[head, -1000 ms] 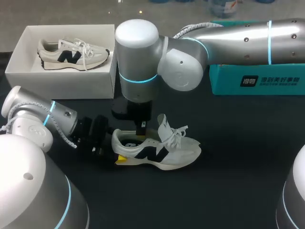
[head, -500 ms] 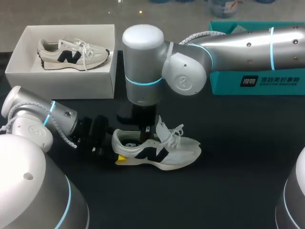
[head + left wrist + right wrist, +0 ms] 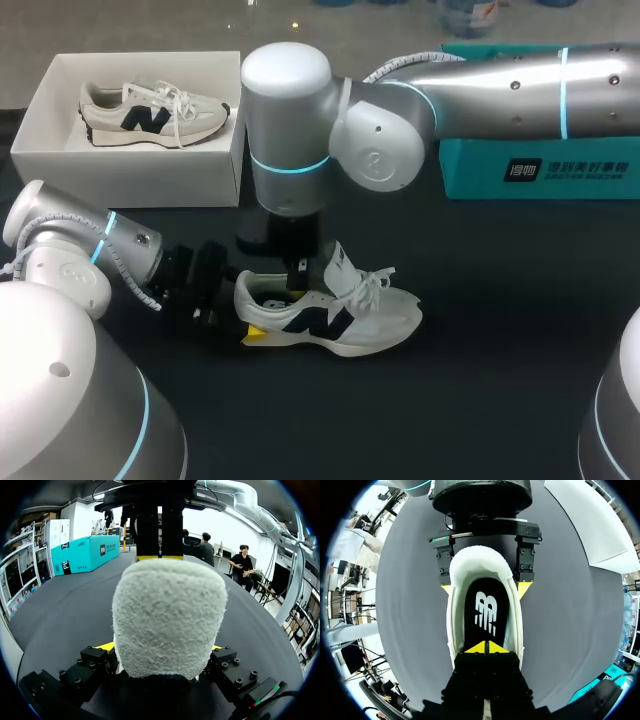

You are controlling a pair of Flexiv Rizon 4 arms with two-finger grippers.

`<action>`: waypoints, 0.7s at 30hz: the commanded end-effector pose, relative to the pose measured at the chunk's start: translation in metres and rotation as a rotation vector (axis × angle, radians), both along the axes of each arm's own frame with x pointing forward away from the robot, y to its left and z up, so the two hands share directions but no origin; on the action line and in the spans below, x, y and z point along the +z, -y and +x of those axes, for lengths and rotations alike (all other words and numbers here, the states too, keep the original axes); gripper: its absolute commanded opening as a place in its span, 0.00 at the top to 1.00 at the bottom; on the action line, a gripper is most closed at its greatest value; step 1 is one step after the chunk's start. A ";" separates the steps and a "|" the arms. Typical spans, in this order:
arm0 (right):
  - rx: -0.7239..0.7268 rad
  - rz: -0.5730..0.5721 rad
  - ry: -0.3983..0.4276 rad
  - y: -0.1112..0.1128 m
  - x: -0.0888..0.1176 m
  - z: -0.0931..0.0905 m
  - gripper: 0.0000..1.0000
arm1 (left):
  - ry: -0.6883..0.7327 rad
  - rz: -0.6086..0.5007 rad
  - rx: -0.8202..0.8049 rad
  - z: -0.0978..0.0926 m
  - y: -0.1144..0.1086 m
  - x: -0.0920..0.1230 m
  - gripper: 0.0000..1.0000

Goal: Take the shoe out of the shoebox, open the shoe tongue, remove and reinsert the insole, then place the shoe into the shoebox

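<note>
Black table (image 3: 500, 390): left fingers (image 3: 523, 589) clamp the shoe (image 3: 375, 318) heel; right fingers (image 3: 476, 648) pressed together over its insole (image 3: 485, 611)

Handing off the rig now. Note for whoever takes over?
Left claw: shut on the heel of the shoe, on the table outside the shoebox.
Right claw: shut, tips in the shoe's opening on the insole; grip on it unclear.
Done: shoe out, tongue lifted.
Left: insole out and back in (unconfirmed), shoe into shoebox.
Another shoe lies in the shoebox.
</note>
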State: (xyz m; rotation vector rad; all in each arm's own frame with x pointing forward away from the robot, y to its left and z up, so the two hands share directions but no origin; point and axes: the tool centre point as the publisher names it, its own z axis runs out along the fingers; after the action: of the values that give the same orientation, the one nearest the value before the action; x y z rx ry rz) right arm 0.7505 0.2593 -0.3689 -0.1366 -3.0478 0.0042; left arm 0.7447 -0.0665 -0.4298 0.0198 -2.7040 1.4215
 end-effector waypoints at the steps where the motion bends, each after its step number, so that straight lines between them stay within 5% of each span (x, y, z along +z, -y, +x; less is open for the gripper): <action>1: -0.013 0.015 -0.018 0.006 -0.011 -0.002 1.00 | 0.000 0.003 -0.001 0.002 0.000 -0.005 1.00; 11: -0.058 0.004 -0.028 0.021 -0.017 -0.010 1.00 | 0.000 0.003 -0.001 0.002 0.000 -0.005 1.00; 21: -0.005 0.009 0.071 0.020 -0.027 0.010 1.00 | 0.000 0.003 -0.001 0.002 0.000 -0.005 1.00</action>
State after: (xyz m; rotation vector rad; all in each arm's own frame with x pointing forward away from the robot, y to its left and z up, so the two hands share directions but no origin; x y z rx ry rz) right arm 0.7600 0.2398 -0.3941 -0.1473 -3.1132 -0.0146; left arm 0.7447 -0.0665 -0.4298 0.0198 -2.7040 1.4216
